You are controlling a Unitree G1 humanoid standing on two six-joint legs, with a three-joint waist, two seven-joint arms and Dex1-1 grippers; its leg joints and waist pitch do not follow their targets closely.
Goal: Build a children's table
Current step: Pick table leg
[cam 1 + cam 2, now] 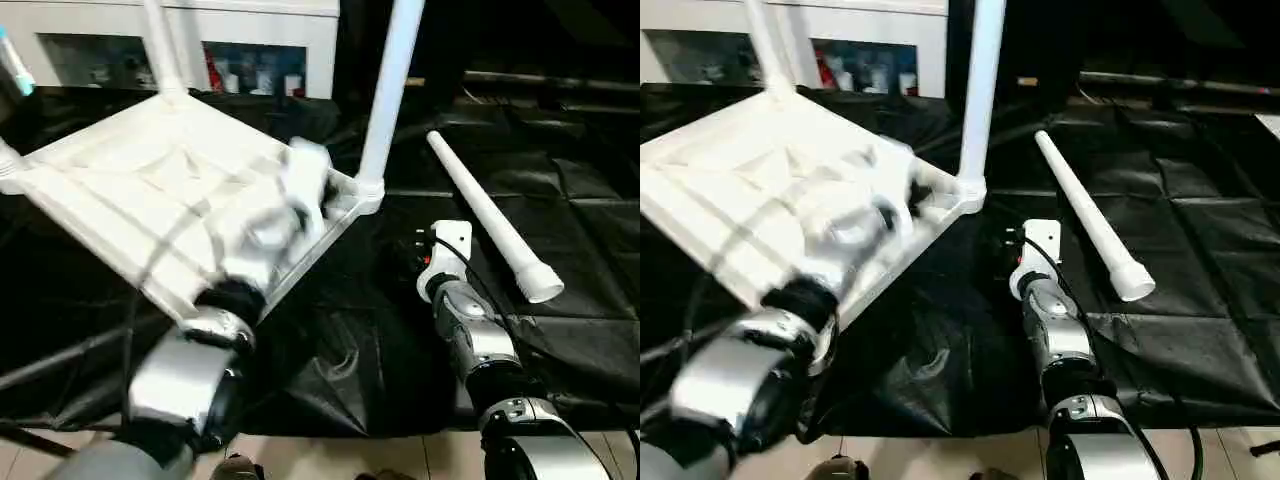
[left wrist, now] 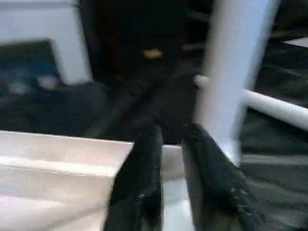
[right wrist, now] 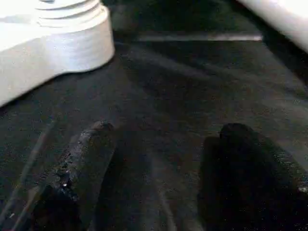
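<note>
The children's table [image 1: 770, 190] lay upside down on the black-draped work table [image 1: 1200, 290], its ribbed underside up and tilted, the near edge toward the robot. Three tapered legs already stood in corner sockets: one at the near right corner [image 1: 978, 90], one at the far corner [image 1: 765, 45] and one at the left corner. A loose leg [image 1: 1090, 220] lay flat on the cloth to the right, well apart from the top, wide end nearer the robot.

As a judgement, the white plastic top looked light but stiff, its ribs keeping it from flexing; its smooth skin would likely slip in narrow fingers, so the rim or a rib seemed the safer hold. The loose leg looked light, smooth and apt to roll; gripping near its middle would probably balance it best.

The left gripper [image 2: 168, 163] hung over the top's rim beside the near right leg, fingers [image 2: 144, 178] close together with a narrow gap, holding nothing visible. The right gripper [image 3: 159, 163] hovered low over the cloth between the socket corner and the loose leg, fingers [image 3: 82, 163] spread wide and empty.

The head views gave the whole layout but smeared the left hand; the left wrist view showed its fingers against the rim. The right wrist view showed the threaded collar [image 3: 72, 12] above the socket.
</note>
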